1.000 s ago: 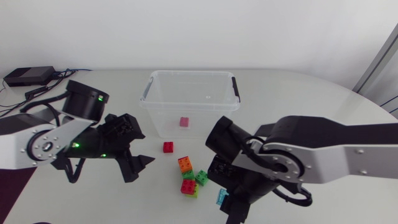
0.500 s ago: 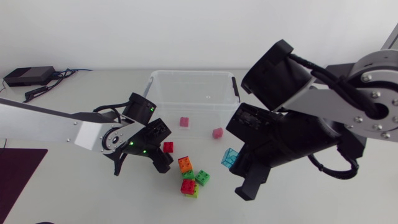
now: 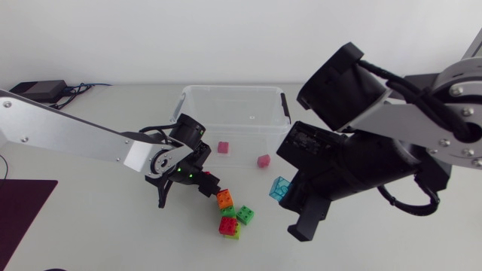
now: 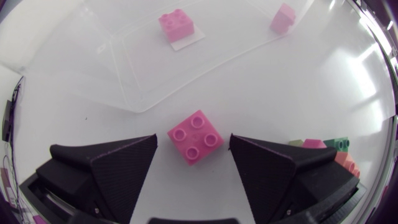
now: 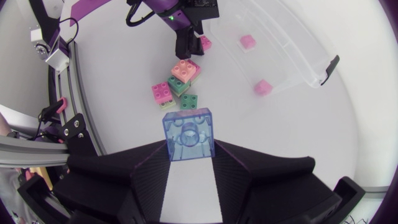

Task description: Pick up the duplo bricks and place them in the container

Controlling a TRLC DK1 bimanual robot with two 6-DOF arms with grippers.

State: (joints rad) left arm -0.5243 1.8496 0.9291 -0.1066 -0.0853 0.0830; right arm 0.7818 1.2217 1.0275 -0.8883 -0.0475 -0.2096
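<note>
The left arm stretches low across the worktop (image 3: 90,226). Its end effector (image 4: 193,140) points down, fingers spread either side of a red brick (image 4: 195,135) and touching neither side. The container (image 4: 124,62) lies just ahead. The right arm is bent high, its end effector (image 5: 190,152) pinching a clear blue brick (image 5: 189,132), with loose bricks (image 5: 177,87) ahead, below it.

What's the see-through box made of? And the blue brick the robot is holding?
The container looks like clear, glossy plastic: pink bricks show through its walls. The blue brick seems translucent hard plastic; its inner tube shows through.
</note>
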